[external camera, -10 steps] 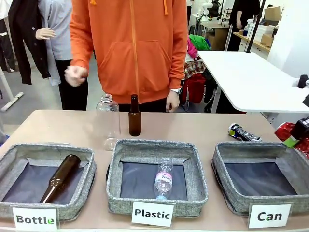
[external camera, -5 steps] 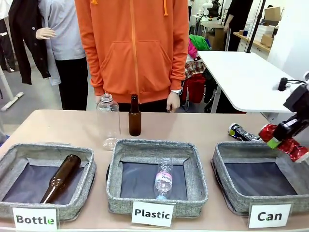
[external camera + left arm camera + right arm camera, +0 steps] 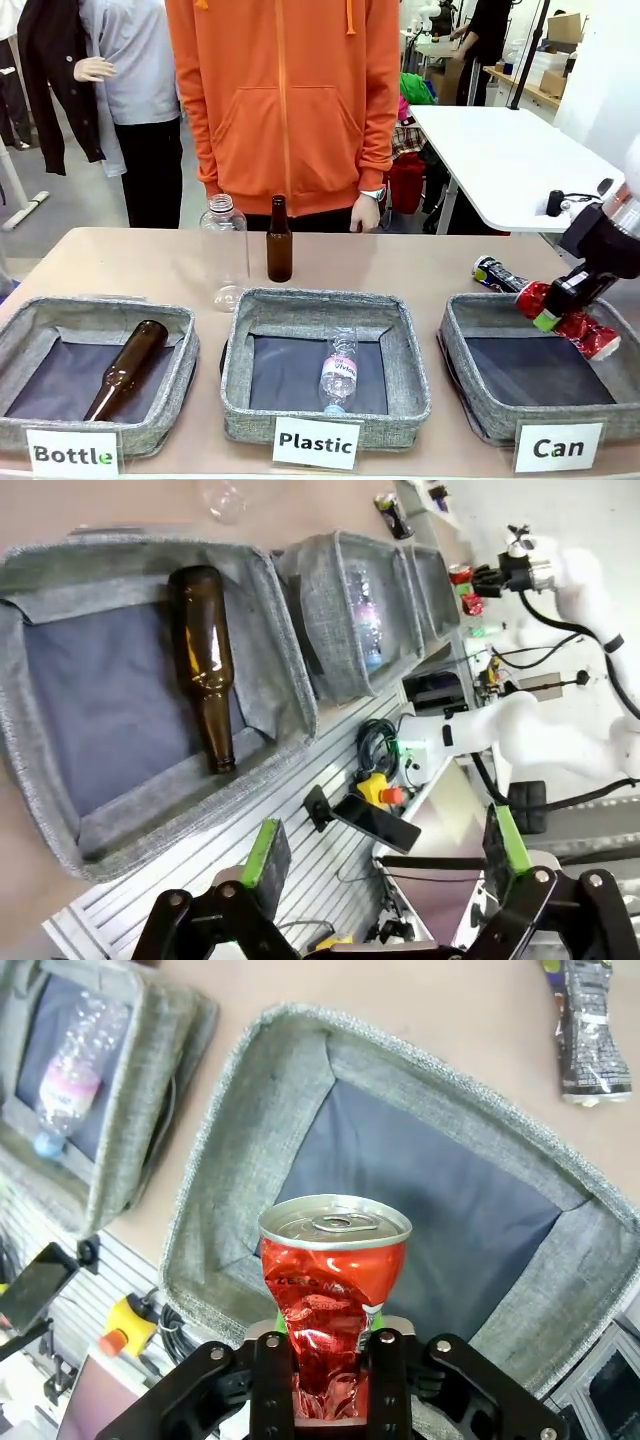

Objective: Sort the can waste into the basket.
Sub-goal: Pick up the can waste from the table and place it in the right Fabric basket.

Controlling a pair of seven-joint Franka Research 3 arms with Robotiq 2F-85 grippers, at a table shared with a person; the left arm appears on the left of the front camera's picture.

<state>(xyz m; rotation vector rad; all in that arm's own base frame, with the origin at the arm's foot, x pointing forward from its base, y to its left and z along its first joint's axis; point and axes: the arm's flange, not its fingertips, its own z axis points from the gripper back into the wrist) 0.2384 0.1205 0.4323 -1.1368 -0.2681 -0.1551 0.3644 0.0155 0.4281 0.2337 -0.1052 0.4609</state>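
Note:
My right gripper [image 3: 557, 305] is shut on the crushed red can [image 3: 585, 329], holding it in the air over the back right part of the grey "Can" basket [image 3: 470, 330]. In the right wrist view the red can [image 3: 332, 1280] stands up between the fingers, with the basket's dark base [image 3: 440, 1210] below it. The silver and black can [image 3: 498, 273] lies on the table behind the basket, also seen as the silver and black can [image 3: 588, 1030] past the rim. My left gripper [image 3: 385, 855] is open, off the table's near edge, with nothing between its fingers.
The "Plastic" basket [image 3: 250, 330] holds a clear bottle [image 3: 339, 370]; the "Bottle" basket [image 3: 40, 320] holds a brown bottle [image 3: 125, 368]. A clear bottle [image 3: 224, 250] and a brown bottle [image 3: 279, 240] stand behind them. A person in orange [image 3: 290, 100] stands at the far side.
My right gripper has carried the red can leftward from the table's right edge to above the "Can" basket. The person's raised hand has dropped.

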